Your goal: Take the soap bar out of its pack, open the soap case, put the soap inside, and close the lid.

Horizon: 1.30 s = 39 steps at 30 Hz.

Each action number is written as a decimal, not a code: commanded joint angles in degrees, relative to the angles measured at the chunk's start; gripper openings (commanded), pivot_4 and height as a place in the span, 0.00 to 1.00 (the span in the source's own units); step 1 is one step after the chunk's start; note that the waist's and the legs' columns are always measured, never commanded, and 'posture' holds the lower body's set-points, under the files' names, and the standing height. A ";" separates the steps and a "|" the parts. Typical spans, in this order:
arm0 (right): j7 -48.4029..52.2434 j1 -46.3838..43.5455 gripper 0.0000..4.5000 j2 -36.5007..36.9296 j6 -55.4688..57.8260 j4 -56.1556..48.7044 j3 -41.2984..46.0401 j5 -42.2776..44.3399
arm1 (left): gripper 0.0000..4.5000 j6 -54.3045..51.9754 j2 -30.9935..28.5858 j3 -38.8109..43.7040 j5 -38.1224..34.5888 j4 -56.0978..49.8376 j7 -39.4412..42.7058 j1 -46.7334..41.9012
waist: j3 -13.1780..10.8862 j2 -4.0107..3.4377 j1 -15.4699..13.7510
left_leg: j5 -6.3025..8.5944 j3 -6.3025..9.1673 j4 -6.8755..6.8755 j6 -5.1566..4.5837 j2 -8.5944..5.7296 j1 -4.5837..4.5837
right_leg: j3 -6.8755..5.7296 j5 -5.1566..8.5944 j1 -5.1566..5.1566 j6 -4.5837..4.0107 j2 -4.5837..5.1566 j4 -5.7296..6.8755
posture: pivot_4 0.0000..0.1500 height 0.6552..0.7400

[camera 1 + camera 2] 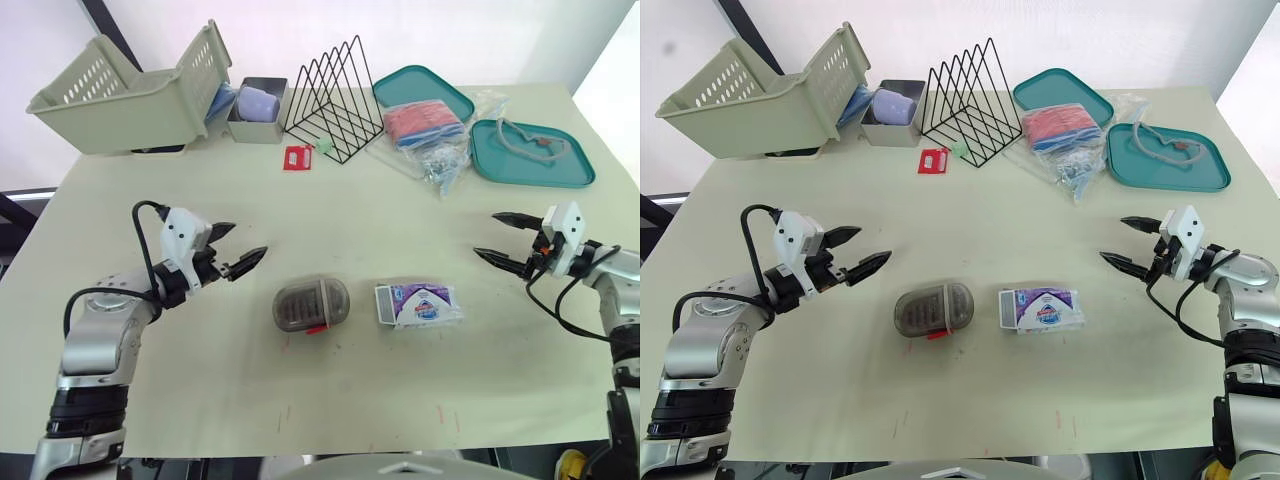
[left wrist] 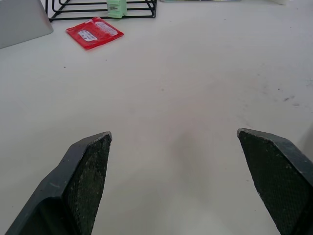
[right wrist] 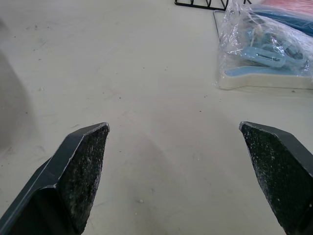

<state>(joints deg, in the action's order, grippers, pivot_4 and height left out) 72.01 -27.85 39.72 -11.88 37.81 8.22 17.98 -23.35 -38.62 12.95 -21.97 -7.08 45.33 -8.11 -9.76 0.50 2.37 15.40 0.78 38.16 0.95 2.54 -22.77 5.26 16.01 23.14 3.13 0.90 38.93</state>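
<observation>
Your left jaws stand wide apart and hold nothing, over the desk (image 1: 330, 210) toward its left edge, tips aimed to the right, past the back of the soap case (image 1: 311, 303). Your right jaws are likewise spread and empty, near the right edge, pointing inward behind the soap pack (image 1: 420, 303).

The head views give you both task things. The grey translucent case, lid down, lies in the middle of the desk toward the front edge. The purple-and-white pack lies flat just beside it on the right, not touching.

The left wrist view gives you bare desk between the fingers (image 2: 85, 181), and beyond them a red sachet (image 2: 94, 33) lying just in front of the wire rack (image 2: 98, 18). The right wrist view gives you bare desk as well, with a clear plastic bag (image 3: 264, 44) of blue items further back.
</observation>
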 commanded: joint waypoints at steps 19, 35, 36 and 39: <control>7.80 -4.27 1.00 3.11 -0.33 -3.98 -2.59 -1.30 | 0.98 2.77 -0.39 0.92 -3.41 -2.62 4.01 -0.87 | 0.00 0.00 0.00 | 0.00 0.01 0.02 0.00 0.00 0.00 | -0.01 0.00 0.00 0.00 0.00 0.02 | 1.00 1.00; 20.20 0.70 1.00 14.36 14.66 -28.99 -15.42 3.82 | 0.98 6.45 -4.04 -5.03 -7.65 -15.30 17.98 6.12 | -0.03 -0.02 -0.15 | 0.01 0.14 0.14 -0.01 0.00 -0.08 | -0.13 0.01 -0.02 0.00 0.00 0.01 | 1.00 1.00; 20.02 1.11 1.00 14.28 14.56 -29.30 -15.16 3.57 | 0.98 6.45 -3.80 -5.16 -7.62 -15.73 17.61 6.33 | -0.03 -0.02 -0.15 | 0.01 0.15 0.15 -0.01 0.00 -0.08 | -0.14 0.01 -0.02 0.00 0.00 0.01 | 1.00 1.00; 18.02 4.60 1.00 13.07 13.02 -31.80 -14.01 3.78 | 0.98 7.66 -2.83 -6.34 -7.02 -17.59 17.19 8.30 | -0.02 -0.01 -0.19 | 0.01 0.21 0.14 -0.01 0.00 -0.09 | -0.18 0.01 -0.03 0.00 0.00 -0.01 | 1.00 1.00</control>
<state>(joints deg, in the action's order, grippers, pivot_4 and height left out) 90.66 -24.25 53.11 2.04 8.27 -7.68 20.95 -17.18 -41.76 7.00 -29.24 -22.09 62.61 -0.71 -9.78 0.49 2.18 15.41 1.00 38.30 0.94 2.54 -22.88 5.08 16.01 23.11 3.13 0.91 38.90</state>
